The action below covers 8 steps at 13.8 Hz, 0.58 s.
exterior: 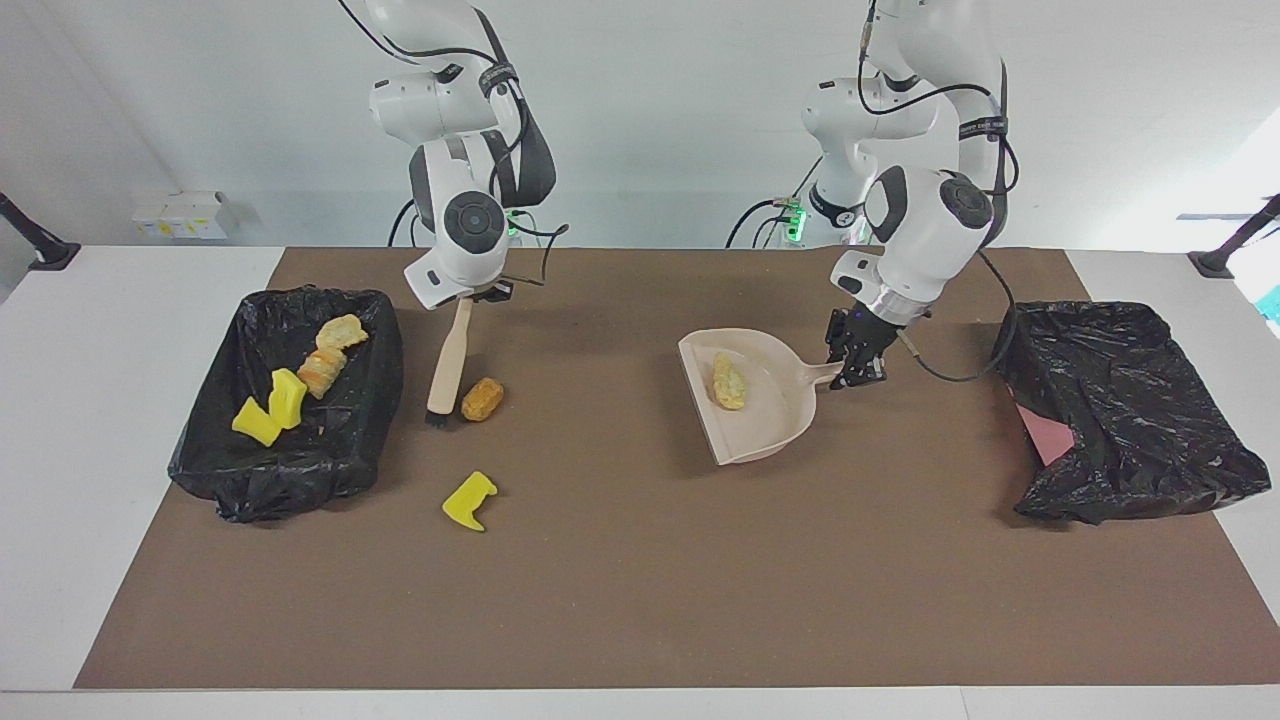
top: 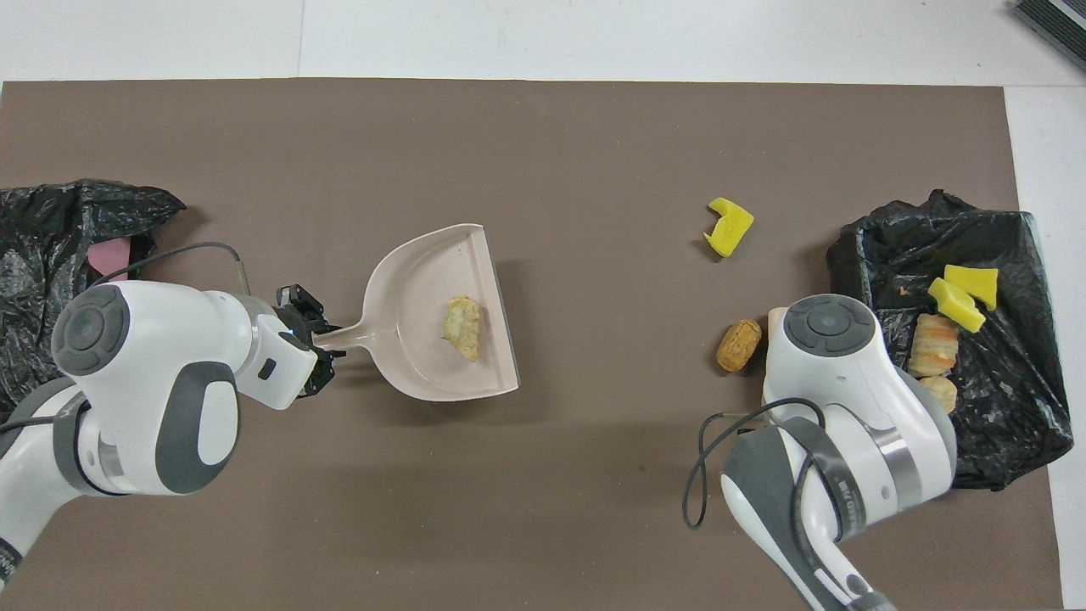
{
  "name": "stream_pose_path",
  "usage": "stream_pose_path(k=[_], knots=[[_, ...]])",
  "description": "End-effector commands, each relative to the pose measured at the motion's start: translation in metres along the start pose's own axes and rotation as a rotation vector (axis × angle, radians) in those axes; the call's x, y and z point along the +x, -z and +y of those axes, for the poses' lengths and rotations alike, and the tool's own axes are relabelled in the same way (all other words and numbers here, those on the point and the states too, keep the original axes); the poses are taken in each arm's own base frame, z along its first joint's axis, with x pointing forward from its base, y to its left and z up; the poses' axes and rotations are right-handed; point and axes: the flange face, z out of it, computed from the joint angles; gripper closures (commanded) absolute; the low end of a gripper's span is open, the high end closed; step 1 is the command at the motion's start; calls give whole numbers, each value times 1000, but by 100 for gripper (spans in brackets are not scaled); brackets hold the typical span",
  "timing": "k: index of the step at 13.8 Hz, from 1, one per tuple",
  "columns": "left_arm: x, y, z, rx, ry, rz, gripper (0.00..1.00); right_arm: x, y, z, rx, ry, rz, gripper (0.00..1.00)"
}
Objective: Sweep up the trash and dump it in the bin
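Note:
My left gripper [exterior: 858, 362] [top: 316, 339] is shut on the handle of the beige dustpan [exterior: 775, 420] [top: 407, 288], low over the middle of the mat. One tan lump of trash [exterior: 729, 381] [top: 462, 327] lies in the pan. My right gripper [exterior: 470, 292] is shut on the handle of the brush [exterior: 447, 365]; its bristles are down on the mat beside a tan-orange lump [exterior: 482, 399] [top: 738, 344]. A yellow chunk [exterior: 469, 501] [top: 728, 227] lies on the mat farther from the robots. In the overhead view the right arm hides its gripper and most of the brush.
A black-lined bin [exterior: 300, 470] [top: 1018, 424] at the right arm's end holds two yellow chunks [exterior: 270, 408] [top: 963, 293] and some bread-like lumps [exterior: 330, 355] [top: 933, 344]. Another black-lined bin [exterior: 1130, 420] [top: 51, 229] stands at the left arm's end. A brown mat [exterior: 640, 580] covers the table.

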Motion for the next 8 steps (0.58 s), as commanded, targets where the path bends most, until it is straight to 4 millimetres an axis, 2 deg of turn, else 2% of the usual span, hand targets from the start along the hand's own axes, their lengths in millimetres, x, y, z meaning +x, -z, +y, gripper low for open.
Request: stream_pose_path(k=[1,3,5,8], knots=[[26,4,13,-2,29,5,100,-7,-1,-5,57,37,43,100],[34,2,18,18,40,-74,100,-7,0,-18,104,64,48,100],[58,-2,36,37,65,-171,100,-5,5,-33,140,81,77,100],[82,-10,56,57,109,-258,100,-10,18,-65,218,109,97,100]])
